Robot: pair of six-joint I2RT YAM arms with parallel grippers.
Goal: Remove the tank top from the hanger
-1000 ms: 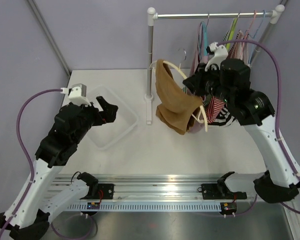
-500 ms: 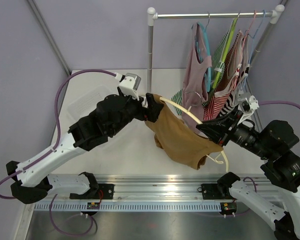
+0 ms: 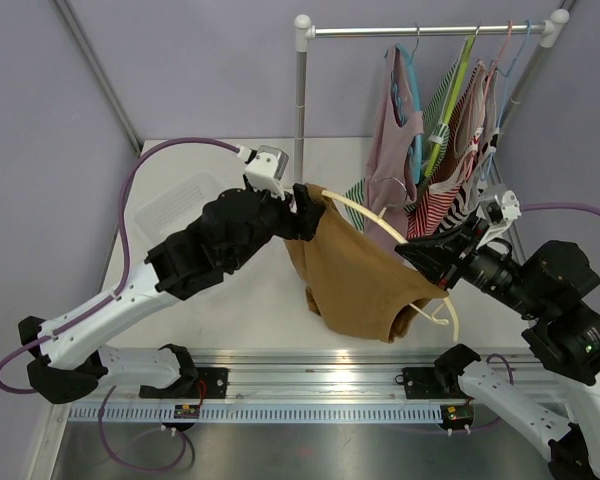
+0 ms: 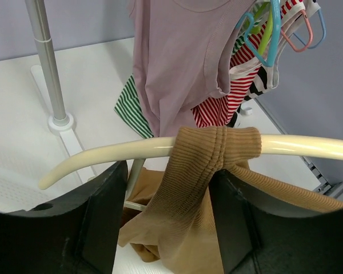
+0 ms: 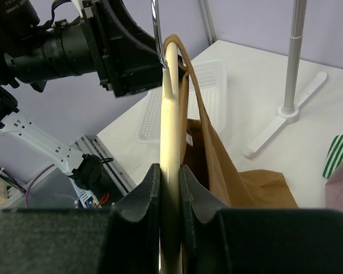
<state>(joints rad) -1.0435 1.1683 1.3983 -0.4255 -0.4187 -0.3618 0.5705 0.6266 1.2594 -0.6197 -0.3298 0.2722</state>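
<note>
The job is partway through, by my judgement. The cream plastic hanger (image 3: 372,216) is off the white garment rail (image 3: 425,31) and is held out over the white counter (image 3: 212,160). The right hand (image 5: 170,191) is clamped tight on one of its arms, both fingers pressed against the plastic. The brown ribbed tank top (image 3: 355,285) is not yet off. It hangs from the hanger in mid-air between the two arms, and its body sags below the hanger, clear of the counter as far as the overhead view shows. One bunched shoulder strap (image 4: 212,147) is wrapped over the far arm of the hanger. The left hand (image 4: 168,174) is at that strap with its fingers (image 4: 103,217) apart, one on each side of the fabric. A gap shows on one side, so it does not look clamped yet. What seems left is to close on the strap and slide it off the hanger's tip.
</note>
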